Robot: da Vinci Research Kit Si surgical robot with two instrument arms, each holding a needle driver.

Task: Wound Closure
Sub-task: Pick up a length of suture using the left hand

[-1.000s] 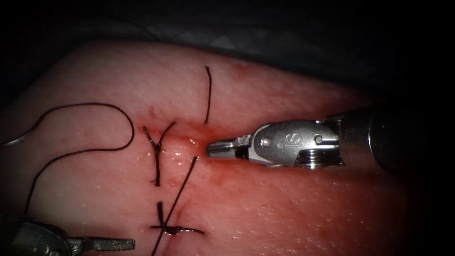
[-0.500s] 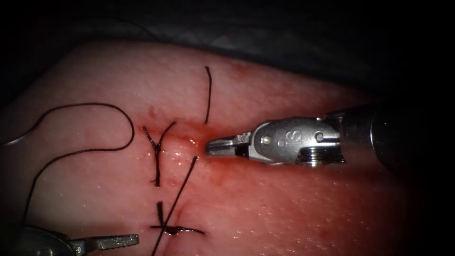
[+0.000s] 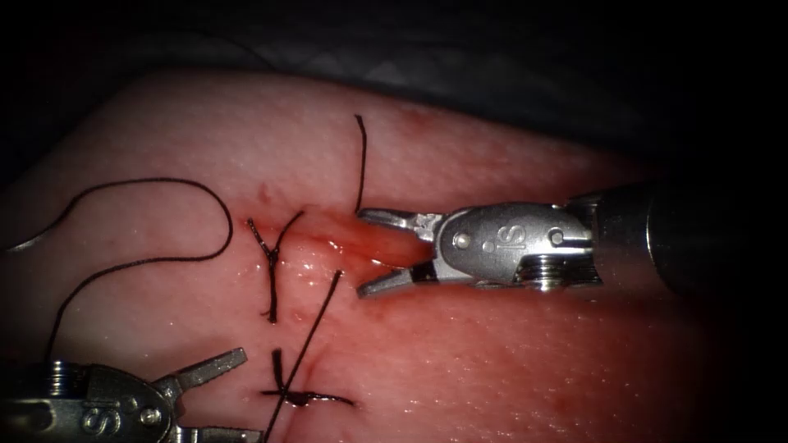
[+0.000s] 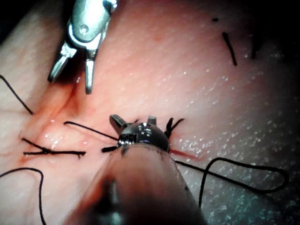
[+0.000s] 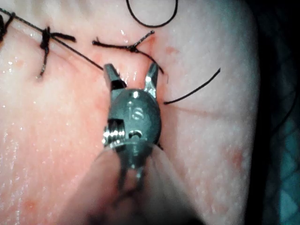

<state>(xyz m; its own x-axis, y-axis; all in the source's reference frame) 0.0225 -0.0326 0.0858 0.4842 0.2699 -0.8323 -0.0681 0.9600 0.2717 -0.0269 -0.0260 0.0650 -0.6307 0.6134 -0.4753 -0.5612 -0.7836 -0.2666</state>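
The right tool (image 3: 369,250) is seen over the cut (image 3: 361,242) in the tissue (image 3: 509,353), its jaws spread and nothing gripped between them. The left tool (image 3: 217,394) lies near and to the left, jaws also parted and apparently empty. Thread (image 3: 148,221) is looped left of the cut beside two knots (image 3: 271,254); no needle can be made out.

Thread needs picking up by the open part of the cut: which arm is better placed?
Right, probably. Its pincer gapes empty astride the cut, beside the free thread end. The left pincer, open and empty, sits near the lower knot.
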